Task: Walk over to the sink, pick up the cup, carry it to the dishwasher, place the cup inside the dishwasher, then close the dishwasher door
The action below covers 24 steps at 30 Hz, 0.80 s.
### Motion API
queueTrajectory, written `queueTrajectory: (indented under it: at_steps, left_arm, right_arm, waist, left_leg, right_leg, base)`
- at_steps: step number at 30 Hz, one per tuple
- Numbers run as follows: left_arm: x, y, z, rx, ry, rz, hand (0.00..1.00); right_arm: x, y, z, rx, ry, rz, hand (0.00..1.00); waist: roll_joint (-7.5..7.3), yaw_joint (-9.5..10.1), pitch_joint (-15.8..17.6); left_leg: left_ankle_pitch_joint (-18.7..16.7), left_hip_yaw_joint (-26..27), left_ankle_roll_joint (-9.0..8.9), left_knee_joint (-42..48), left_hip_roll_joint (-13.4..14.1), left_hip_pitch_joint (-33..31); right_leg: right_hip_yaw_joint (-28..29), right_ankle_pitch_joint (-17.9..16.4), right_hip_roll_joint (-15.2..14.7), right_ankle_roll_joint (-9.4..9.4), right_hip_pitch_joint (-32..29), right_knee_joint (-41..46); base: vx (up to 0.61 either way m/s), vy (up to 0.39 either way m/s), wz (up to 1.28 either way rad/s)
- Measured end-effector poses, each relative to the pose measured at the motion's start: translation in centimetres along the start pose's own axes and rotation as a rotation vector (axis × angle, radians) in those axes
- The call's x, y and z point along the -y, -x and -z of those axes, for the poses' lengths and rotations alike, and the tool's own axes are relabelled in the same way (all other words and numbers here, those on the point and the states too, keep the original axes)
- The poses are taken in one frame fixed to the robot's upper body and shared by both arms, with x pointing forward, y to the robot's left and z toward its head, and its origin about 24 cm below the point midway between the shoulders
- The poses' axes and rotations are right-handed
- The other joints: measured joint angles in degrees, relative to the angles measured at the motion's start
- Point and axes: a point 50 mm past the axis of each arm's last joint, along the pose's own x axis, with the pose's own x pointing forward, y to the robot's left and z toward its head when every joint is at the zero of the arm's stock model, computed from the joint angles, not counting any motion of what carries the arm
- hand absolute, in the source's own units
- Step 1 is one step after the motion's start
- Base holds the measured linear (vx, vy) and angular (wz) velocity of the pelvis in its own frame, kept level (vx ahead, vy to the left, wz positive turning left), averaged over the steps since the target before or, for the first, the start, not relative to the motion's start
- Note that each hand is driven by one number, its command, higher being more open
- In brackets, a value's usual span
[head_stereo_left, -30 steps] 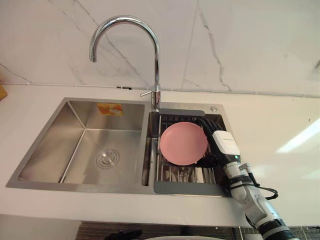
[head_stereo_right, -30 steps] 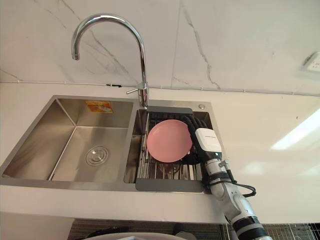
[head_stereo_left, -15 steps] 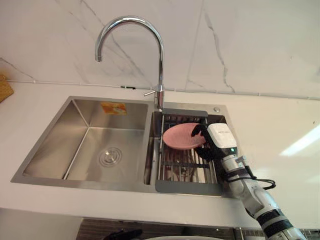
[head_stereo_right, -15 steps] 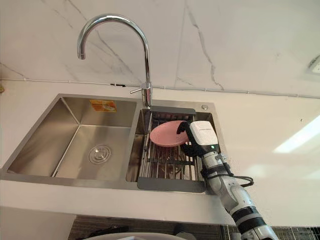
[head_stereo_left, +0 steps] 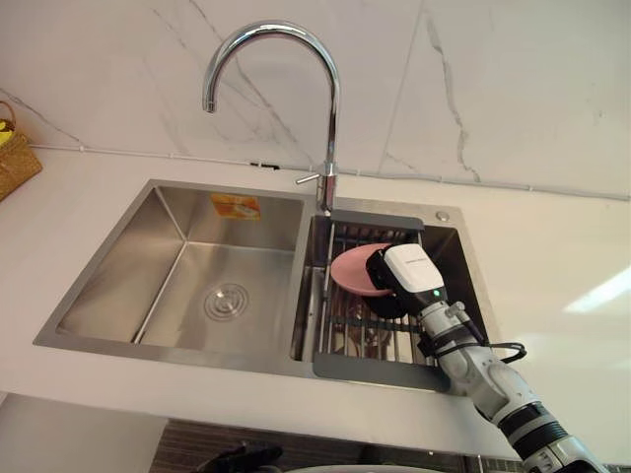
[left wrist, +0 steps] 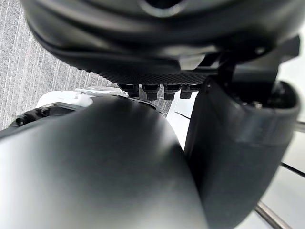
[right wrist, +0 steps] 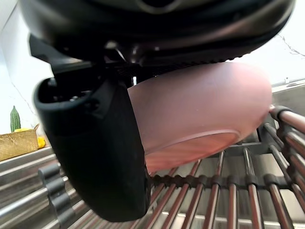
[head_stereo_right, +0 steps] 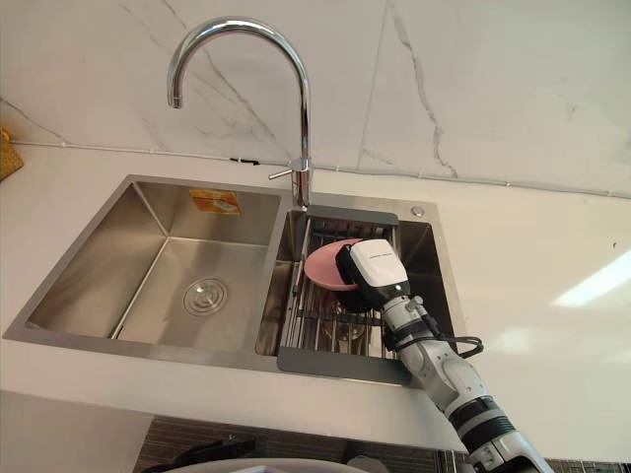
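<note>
A pink bowl-like dish [head_stereo_left: 349, 268] lies tilted on the wire rack [head_stereo_left: 367, 333] in the sink's right basin; no cup-shaped thing shows. My right hand [head_stereo_left: 402, 282] reaches down into that basin and is shut on the dish's right rim. In the right wrist view the thumb [right wrist: 100, 157] presses one side of the pink dish [right wrist: 200, 105], whose foot ring faces down toward the rack bars. The left hand [left wrist: 157, 43] hangs low, away from the sink, with its fingers stretched out and nothing in it.
A tall chrome faucet [head_stereo_left: 327, 108] arches over the divide between the basins. The left basin [head_stereo_left: 212, 286] holds only its drain. A wicker basket [head_stereo_left: 15, 163] stands on the white counter at far left. Marble wall behind; bare counter [head_stereo_left: 562, 276] to the right.
The right hand's fingers curled round the pink dish, and the dish tipped from standing on edge to lying nearly flat. The camera has shifted, so the sink sits further right.
</note>
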Motion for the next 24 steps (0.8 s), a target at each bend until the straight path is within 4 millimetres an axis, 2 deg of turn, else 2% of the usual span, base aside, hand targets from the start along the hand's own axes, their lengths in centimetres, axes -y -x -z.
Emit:
queueTrajectory:
  at_steps: [2,6,7,9,11,14,16,17,20,22,23,24]
  left_arm:
    - [0.0,0.0,0.1,-0.002,0.004,-0.001,1.00]
    - [-0.1,0.1,0.3,-0.002,0.014,-0.003,1.00]
    - [-0.1,0.1,0.3,-0.002,0.013,-0.003,1.00]
    - [-0.2,0.1,0.4,-0.001,0.013,-0.003,1.00]
    - [-0.3,0.1,0.5,0.000,0.013,-0.005,1.00]
    - [-0.4,0.1,0.7,0.001,0.013,-0.008,1.00]
    - [-0.5,0.1,1.3,-0.019,0.014,-0.013,1.00]
    - [-0.5,0.1,1.3,-0.021,0.013,-0.013,1.00]
    - [-0.4,0.1,1.4,-0.025,0.013,-0.010,1.00]
    - [-0.4,0.0,1.7,-0.040,0.010,-0.010,1.00]
    - [-0.4,0.0,1.8,-0.048,0.013,-0.011,1.00]
    - [-0.4,0.1,2.0,-0.062,0.017,-0.010,1.00]
  right_arm:
    - [1.1,-0.3,-0.1,0.008,-0.020,0.053,0.00]
    - [5.9,-0.8,-1.0,0.094,-0.017,0.284,0.00]
    - [7.7,-0.5,-1.0,0.114,0.011,0.363,0.00]
    - [9.1,0.2,-0.6,0.110,0.044,0.424,0.00]
    - [10.2,1.8,0.0,0.087,0.096,0.461,0.00]
    - [10.3,3.6,0.9,0.053,0.149,0.440,0.00]
    - [10.6,5.0,1.8,0.003,0.173,0.451,0.00]
    - [10.7,5.2,2.0,-0.007,0.177,0.454,0.00]
    - [12.8,7.9,4.1,-0.130,0.262,0.561,0.00]
    - [15.0,10.2,5.6,-0.248,0.307,0.723,0.00]
    - [15.5,10.9,5.9,-0.281,0.314,0.778,0.00]
    - [16.4,12.5,6.4,-0.347,0.335,0.877,0.00]
  waist:
    - [0.02,-0.39,0.05]
    - [0.02,-1.21,0.27]
    - [0.00,-1.28,0.28]
    - [-0.11,-1.32,0.34]
    - [-0.13,-2.15,0.35]
    - [-0.14,-3.35,0.35]
    - [-0.07,-5.22,0.32]
    - [-0.06,-5.53,0.31]
    - [0.39,-6.22,-0.19]
    - [0.58,-7.50,-0.31]
    - [0.59,-7.84,-0.31]
    - [0.59,-8.55,-0.30]
  left_leg:
    - [0.00,0.11,0.00,0.00,0.01,0.02]
    - [-0.02,1.31,0.00,-0.15,0.08,0.45]
    - [-0.05,1.72,0.00,-0.27,0.07,0.74]
    - [-0.16,2.20,-0.01,-0.30,0.06,0.96]
    - [-0.41,3.23,0.02,-0.27,0.06,1.15]
    - [-1.05,5.35,-0.08,0.12,0.24,1.53]
    - [-1.71,6.44,-0.07,0.76,0.35,1.61]
    - [-1.81,6.65,-0.07,0.88,0.37,1.61]
    - [-2.69,9.08,-0.14,1.50,0.47,1.51]
    - [-3.15,10.96,0.02,1.54,0.39,1.48]
    - [-3.23,11.51,0.08,1.54,0.34,1.47]
    - [-3.37,12.27,0.25,1.54,0.08,1.42]
  right_leg:
    - [0.12,0.01,0.02,0.02,-0.02,0.01]
    - [1.07,0.11,0.18,0.09,-0.20,0.02]
    - [1.69,0.14,0.22,0.12,-0.20,0.03]
    - [2.21,0.19,0.24,0.16,-0.27,0.03]
    - [3.32,0.34,0.33,0.16,-0.64,0.07]
    - [5.26,0.62,0.69,0.10,-1.26,0.27]
    - [6.46,0.72,0.88,0.06,-1.66,0.30]
    - [6.67,0.72,0.91,0.06,-1.72,0.30]
    - [8.83,0.96,1.20,0.08,-2.91,0.41]
    - [10.77,0.54,1.32,0.18,-4.90,2.50]
    - [11.36,0.36,1.31,0.21,-5.54,3.13]
    - [12.19,-0.11,1.14,0.30,-6.74,4.66]
  base:
    - [0.00,0.000,0.00]
    - [-0.01,0.006,-0.11]
    - [-0.01,0.009,-0.16]
    - [-0.01,0.012,-0.17]
    - [-0.02,0.014,-0.24]
    - [-0.01,0.010,-0.38]
    - [-0.02,0.002,-0.30]
    - [-0.03,0.006,-0.27]
    - [-0.01,0.010,-0.38]
    - [-0.02,0.020,-0.41]
    - [-0.03,0.025,-0.44]
    - [-0.04,0.028,-0.35]
